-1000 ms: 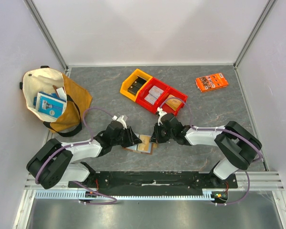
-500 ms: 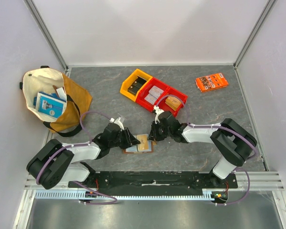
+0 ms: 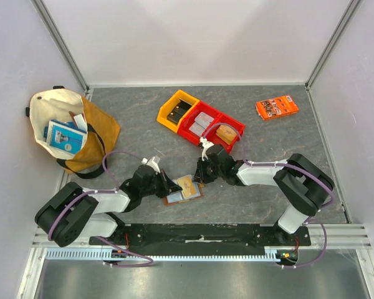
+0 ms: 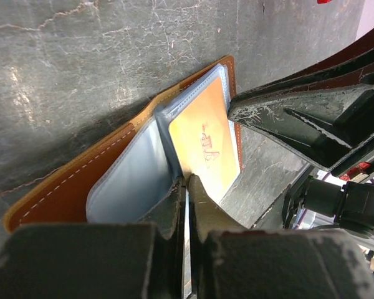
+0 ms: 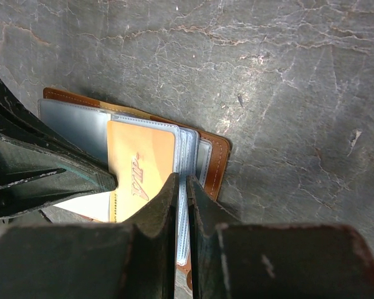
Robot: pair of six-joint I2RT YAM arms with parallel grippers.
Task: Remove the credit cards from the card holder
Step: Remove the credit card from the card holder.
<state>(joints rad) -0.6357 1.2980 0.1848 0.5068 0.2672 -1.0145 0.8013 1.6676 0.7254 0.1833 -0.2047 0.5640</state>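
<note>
The middle and right side of the open card holder (image 4: pixel 56 199), lying on the table (image 3: pixel 268 143), are being pinched: your left gripper (image 4: pixel 186 182) is clamping tight on a pale sleeve, your right gripper (image 5: pixel 181 182) is nipping clear sleeves beside the orange-gold card (image 5: pixel 140 171).

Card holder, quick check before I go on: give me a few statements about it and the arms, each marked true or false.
1. The card holder lies open on the table. True.
2. The orange-gold card lies loose on the table beside the holder. False: it sits among the holder's clear sleeves.
3. The left gripper has its jaws wide apart. False: they are pinched shut on a sleeve edge.
4. The orange packet lies far from both arms. True.
</note>
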